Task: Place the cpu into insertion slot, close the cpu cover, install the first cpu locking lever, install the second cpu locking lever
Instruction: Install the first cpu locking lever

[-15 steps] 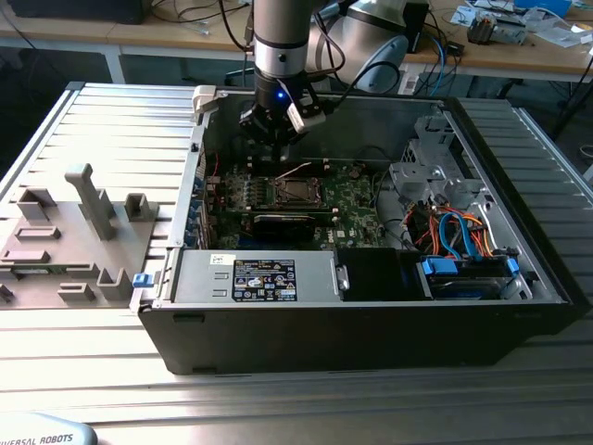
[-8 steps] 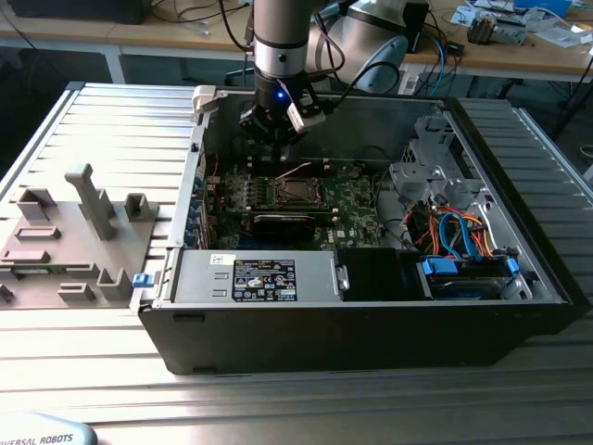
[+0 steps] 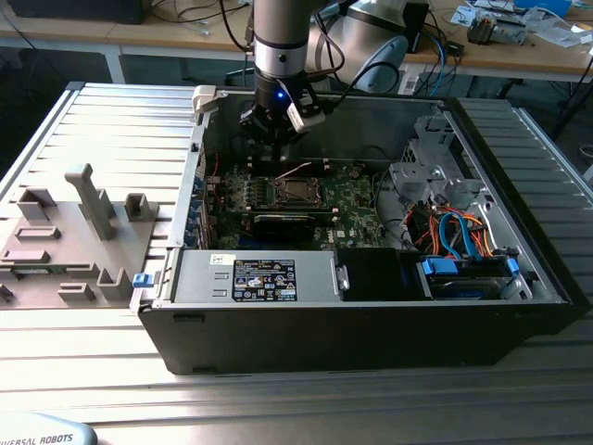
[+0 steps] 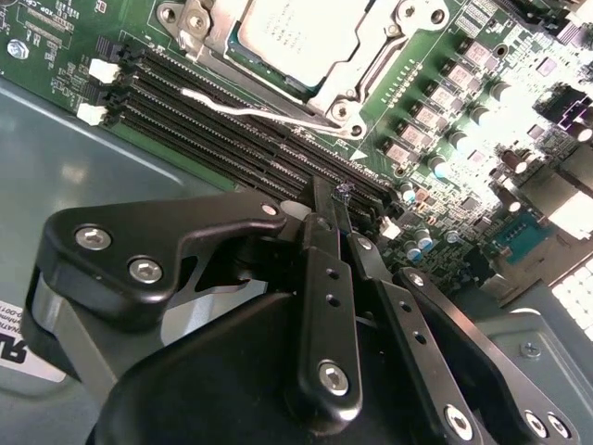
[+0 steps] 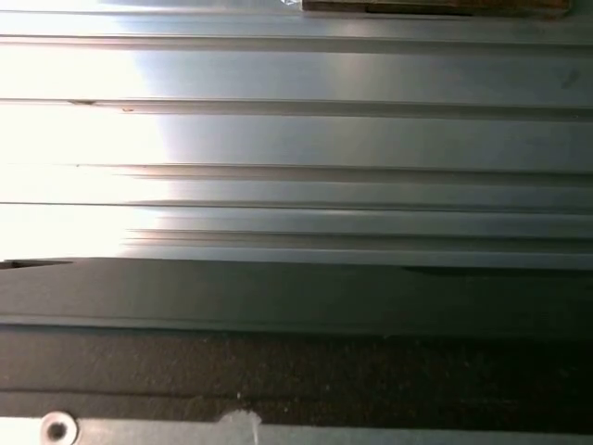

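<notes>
Desk (image 3: 111, 120): ribbed silvery metal surface; a cluttered wooden bench stands at the far side.
Computer case (image 3: 371, 324): open-topped, lying on the desk, with a green circuit board (image 3: 347, 199) inside.
Grey fixture tray (image 3: 65, 241): on the desk at the exterior view's left of the case.
Claw (image 4: 335, 199): fingers closed together, nothing held, tips hovering just above the long black memory slots (image 4: 250, 116).
Cpu (image 4: 296, 32): seated in the insertion slot (image 3: 295, 192), with the cpu cover (image 4: 357, 79) framing it.
</notes>
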